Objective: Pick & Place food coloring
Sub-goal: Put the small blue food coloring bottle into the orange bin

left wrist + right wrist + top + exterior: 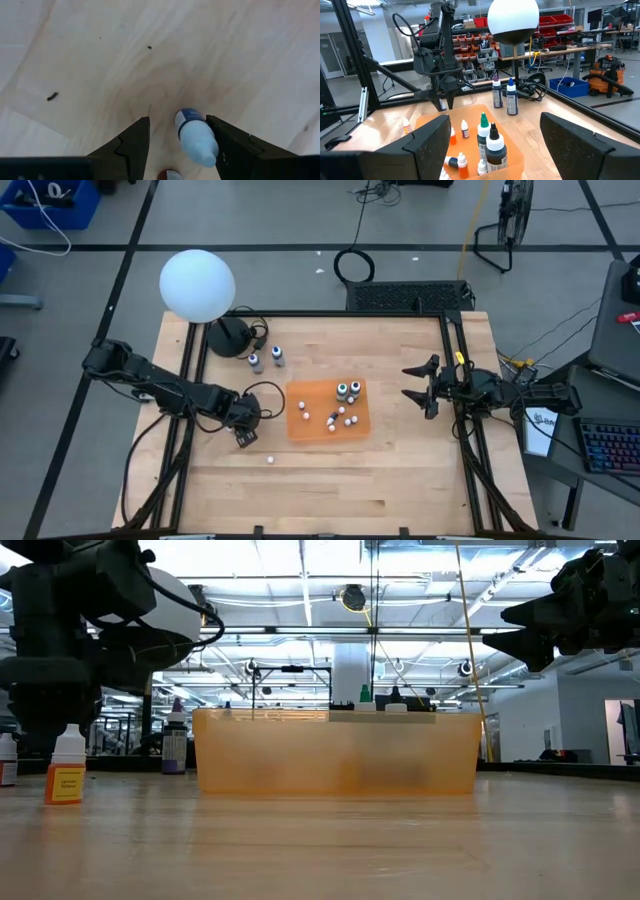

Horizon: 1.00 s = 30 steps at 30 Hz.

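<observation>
An orange tray point(312, 430) in the middle of the table holds several tiny food coloring bottles point(345, 392), some tall with dark caps, others showing as white dots. Two taller bottles point(266, 360) stand beyond its far-left corner. My left gripper point(245, 437) is low over the table left of the tray, open. A small blue-labelled bottle point(196, 137) sits between its fingers point(177, 120), close to one of them. An orange-labelled bottle point(65, 773) stands on the table just nearer than the gripper. My right gripper point(405, 382) hovers open to the right of the tray. My left gripper has the blue-labelled bottle point(190, 120) between its open fingers. The bottle lies close against one finger point(225, 137). I cannot tell whether that finger touches it.
A big white globe lamp point(197, 285) on a dark base point(228, 337) stands at the far-left corner, with cables beside it. A black frame point(455, 380) borders the table. Bare wood lies between the tray and the near edge.
</observation>
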### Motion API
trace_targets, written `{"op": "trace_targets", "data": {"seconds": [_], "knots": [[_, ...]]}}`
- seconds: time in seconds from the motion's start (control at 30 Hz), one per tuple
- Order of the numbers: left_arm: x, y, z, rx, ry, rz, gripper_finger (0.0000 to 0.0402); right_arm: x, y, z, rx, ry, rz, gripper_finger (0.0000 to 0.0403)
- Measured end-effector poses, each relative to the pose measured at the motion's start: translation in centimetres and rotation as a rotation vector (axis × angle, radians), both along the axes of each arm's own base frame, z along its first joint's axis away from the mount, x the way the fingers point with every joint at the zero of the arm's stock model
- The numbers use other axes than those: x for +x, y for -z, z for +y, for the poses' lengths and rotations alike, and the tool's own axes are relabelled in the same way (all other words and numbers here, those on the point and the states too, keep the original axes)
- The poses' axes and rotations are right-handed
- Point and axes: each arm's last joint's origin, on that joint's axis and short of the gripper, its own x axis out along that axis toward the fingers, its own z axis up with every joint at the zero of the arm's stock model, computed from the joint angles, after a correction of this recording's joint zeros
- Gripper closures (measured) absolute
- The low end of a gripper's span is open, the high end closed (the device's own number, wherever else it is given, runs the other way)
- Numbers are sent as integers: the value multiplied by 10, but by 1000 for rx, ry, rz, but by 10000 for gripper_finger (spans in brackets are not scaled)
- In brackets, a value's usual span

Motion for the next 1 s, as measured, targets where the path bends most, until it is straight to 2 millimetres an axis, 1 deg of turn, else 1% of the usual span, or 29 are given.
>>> {"op": "trace_targets", "data": {"seconds": [0.53, 0.63, 0.7, 0.77, 0.93, 1.0], "knots": [[0, 0, 0, 6, 3, -6, 211, 0, 0, 0, 0, 0, 0, 110], [0, 0, 0, 7, 4, -2, 216, 0, 0, 0, 0, 0, 0, 110], [0, 0, 0, 8, 4, 1, 230, 0, 0, 0, 0, 0, 0, 110], [-1, 0, 0, 10, 12, 4, 252, 0, 0, 0, 0, 0, 0, 110], [0, 0, 1, 15, 41, -3, 326, 0, 0, 0, 0, 0, 0, 110], [2, -1, 1, 17, 60, -14, 332, 0, 0, 0, 0, 0, 0, 110]]}}
